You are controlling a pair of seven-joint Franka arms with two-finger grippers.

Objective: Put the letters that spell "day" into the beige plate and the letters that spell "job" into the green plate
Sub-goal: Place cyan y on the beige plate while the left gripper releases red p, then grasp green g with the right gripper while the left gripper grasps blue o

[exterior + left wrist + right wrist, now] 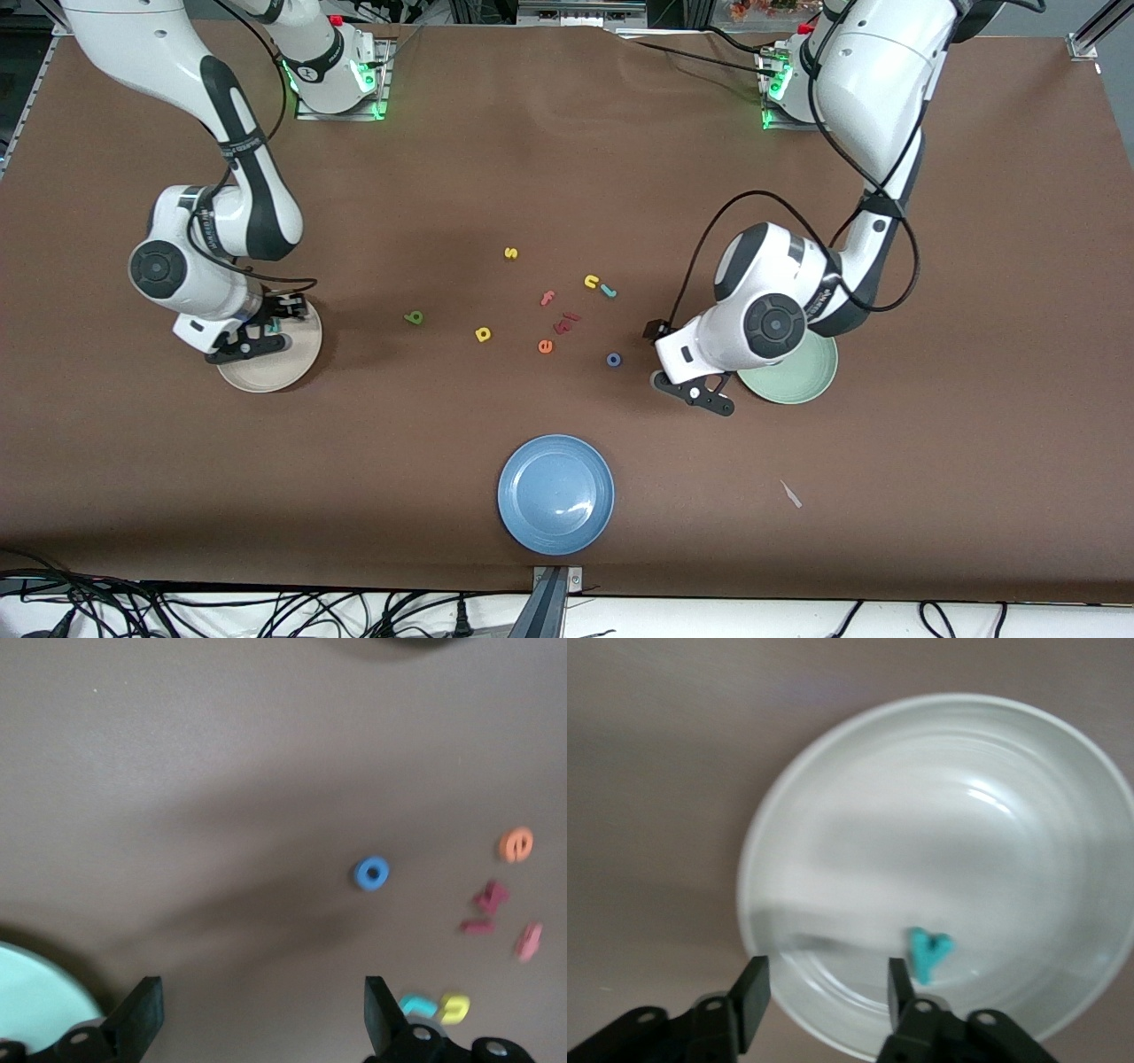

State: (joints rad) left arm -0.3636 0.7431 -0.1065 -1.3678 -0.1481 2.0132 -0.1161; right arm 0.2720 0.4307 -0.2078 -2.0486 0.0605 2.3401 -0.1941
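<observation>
Right claw (822,992) hangs over the round cream-beige plate (297,359) at the right arm's end of the surface, fingers spread with nothing between them. Tiny teal foam "y" (928,954) lies in that plate, just beside one fingertip.

Left claw (259,1014) is over bare brown surface (567,177), beside the rim of the round pale mint-green plate (811,377); fingers spread wide, holding nothing. No letters can be seen in the visible part of the green plate.

Loose letters lie mid-surface between the two plates:
- blue foam ring "o" (613,360), nearest the left claw
- teal hook-shaped "j" (609,291), touching or just beside a yellow "n" (591,282)
- red-pink pieces (564,322), shape unclear, near an orange "e" (546,346) and a pink "f" (547,299)
- yellow "d" (483,334)
- green "a" (414,317), toward the beige plate
- yellow "s" (510,253), farthest from the front camera

Round blue plate (555,494) sits nearest the front camera, apart from the letters.
</observation>
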